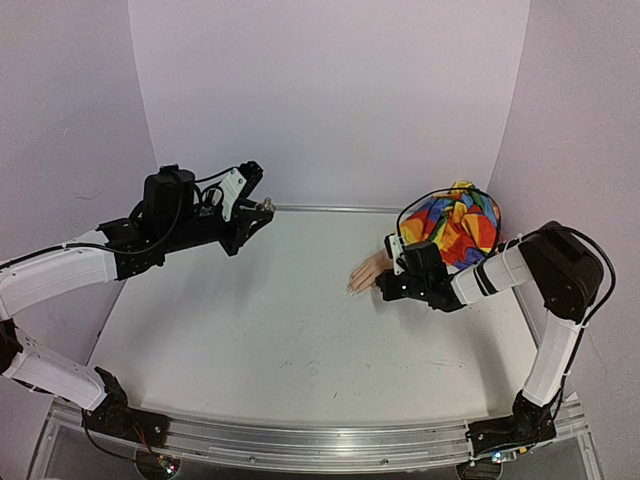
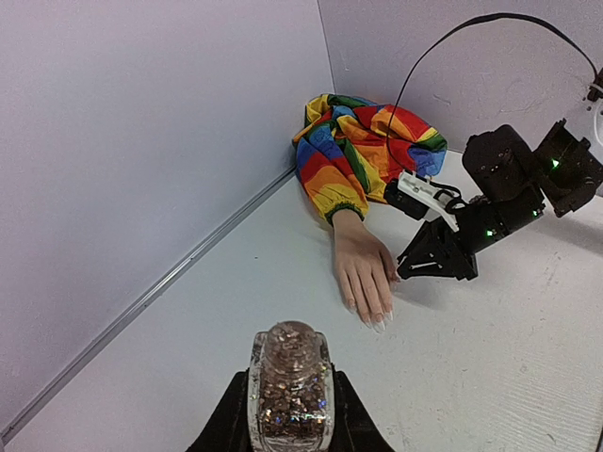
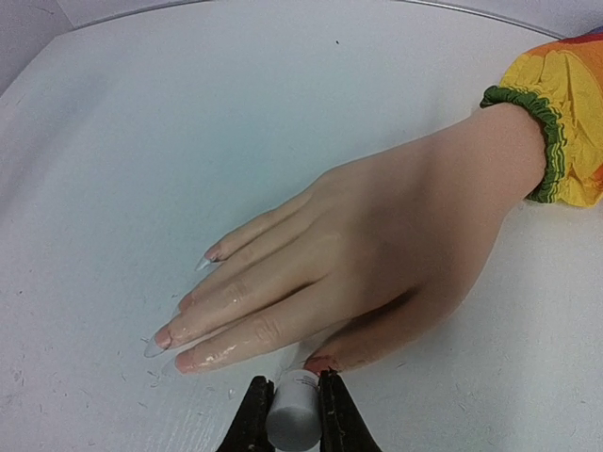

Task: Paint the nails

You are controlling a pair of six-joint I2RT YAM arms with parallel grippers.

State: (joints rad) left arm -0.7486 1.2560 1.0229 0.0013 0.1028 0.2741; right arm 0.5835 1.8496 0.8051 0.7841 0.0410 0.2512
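Right gripper (image 3: pixel 293 414) clamps a small white cylinder (image 3: pixel 295 394) beside the peach mannequin hand (image 3: pixel 396 235), which lies flat near the white table's (image 3: pixel 188 104) far-right corner. Its nails (image 3: pixel 154 347) are long, pointed and translucent. Left gripper (image 2: pixel 290 419) grips a clear glitter-filled bottle (image 2: pixel 290 372).

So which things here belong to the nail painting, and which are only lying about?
For the job: nails, mannequin hand, glitter bottle in left end effector, white cap in right end effector.
Only lying about: rainbow sleeve, table.

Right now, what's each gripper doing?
Left gripper: shut on a glitter bottle.
Right gripper: shut on a small white cap.
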